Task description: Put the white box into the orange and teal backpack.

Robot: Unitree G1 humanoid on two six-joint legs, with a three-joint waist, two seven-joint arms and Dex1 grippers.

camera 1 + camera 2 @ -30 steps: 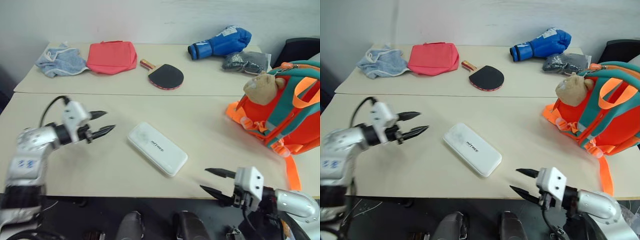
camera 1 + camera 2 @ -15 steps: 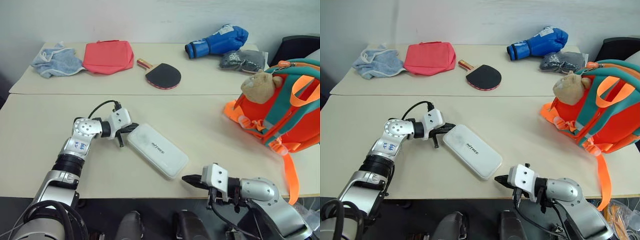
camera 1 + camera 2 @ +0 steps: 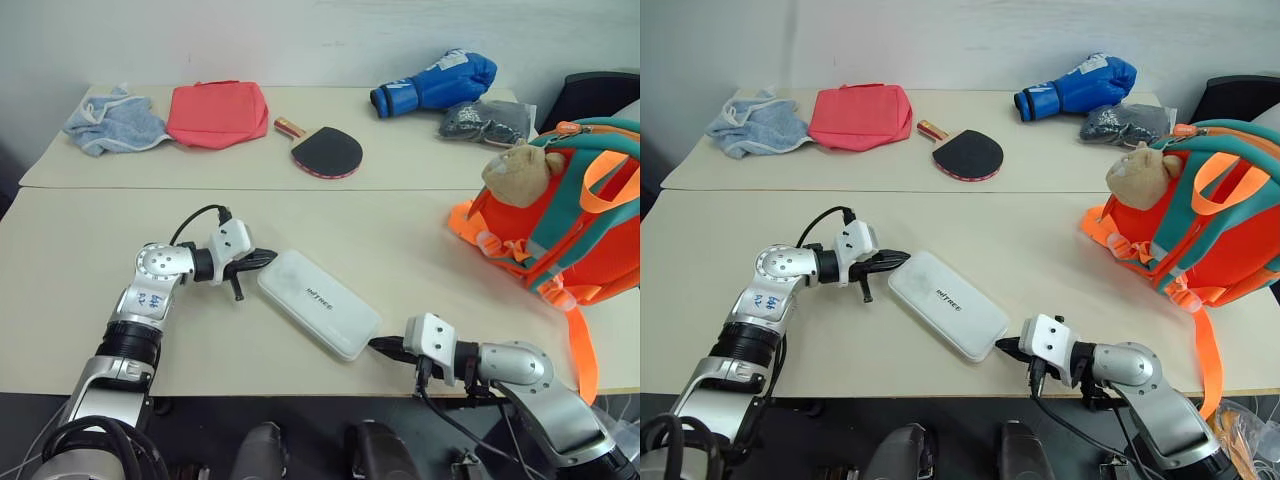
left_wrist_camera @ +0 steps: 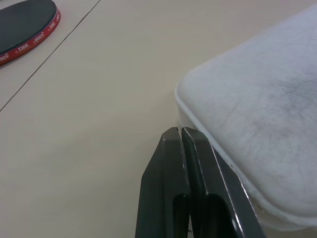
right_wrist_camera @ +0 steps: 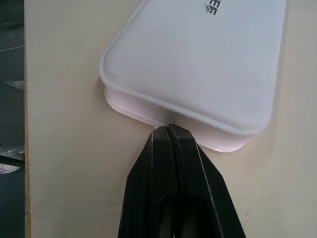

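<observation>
The white box point(image 3: 318, 304) lies flat and slantwise on the near table, small dark lettering on its lid. My left gripper point(image 3: 268, 258) is shut, its tips against the box's far left end; the left wrist view shows the closed fingers point(image 4: 171, 168) beside that end of the white box point(image 4: 257, 124). My right gripper point(image 3: 377, 344) is shut too, tips touching the box's near right end, as the right wrist view shows with the box point(image 5: 198, 64) just past the fingers point(image 5: 171, 163). The orange and teal backpack point(image 3: 565, 225) with a tan bear charm stands at the right.
On the far table lie a blue-grey cloth point(image 3: 112, 120), a red fabric pouch point(image 3: 218, 112), a table-tennis paddle point(image 3: 325, 150), a blue boxing glove point(image 3: 435, 82) and a grey bundle point(image 3: 480, 122). The near table's front edge runs close behind my right gripper.
Both grippers have gone from open to shut. The left came right and down to the box's far end; the right moved forward onto the table to its near end. The camera shifted slightly.
</observation>
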